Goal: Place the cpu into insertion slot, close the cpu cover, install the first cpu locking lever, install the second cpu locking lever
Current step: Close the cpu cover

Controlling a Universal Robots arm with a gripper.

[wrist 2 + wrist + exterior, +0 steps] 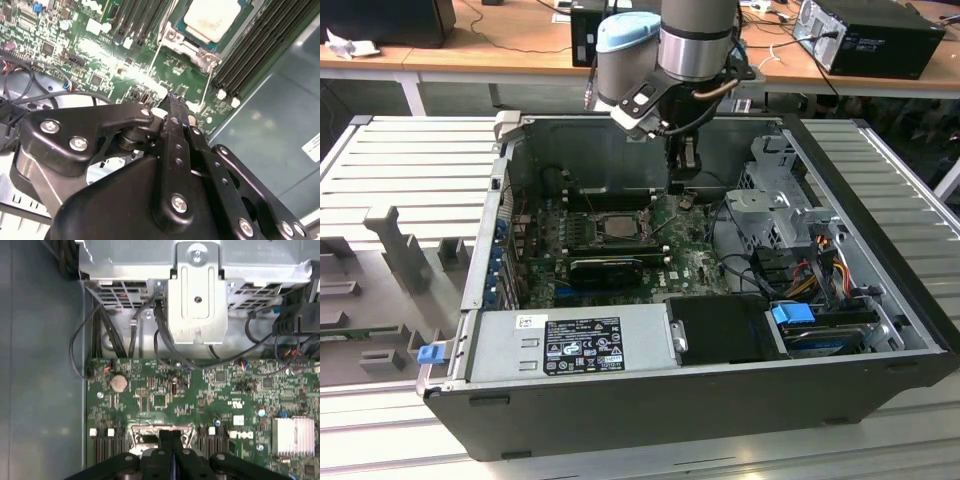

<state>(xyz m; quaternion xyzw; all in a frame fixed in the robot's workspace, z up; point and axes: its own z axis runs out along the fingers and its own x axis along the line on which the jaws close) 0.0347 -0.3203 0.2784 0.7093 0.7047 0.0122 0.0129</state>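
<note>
Jaws pinched narrow, fingertips [175, 112] pressed together with nothing between them: empty. Just beyond them in the second wrist view is the insertion slot [192, 49], and the cpu [214, 17] lies flat in it, pale metal face up, a green edge showing round it. A thin wire lever [155, 56] angles off the slot's metal frame. How the cpu cover stands — can't tell.

In the exterior view the jaws hang from the arm [698, 40], low inside the open computer case [880, 250]. They are over the green motherboard [692, 258], a little to the exterior view's right of the slot, clear of the chip.

Black memory slots [250, 50] flank the slot. Further out — the metal drive cage [197, 300] and the grey power supply [570, 340]. The case rests on a ribbed metal desk [410, 150].
</note>
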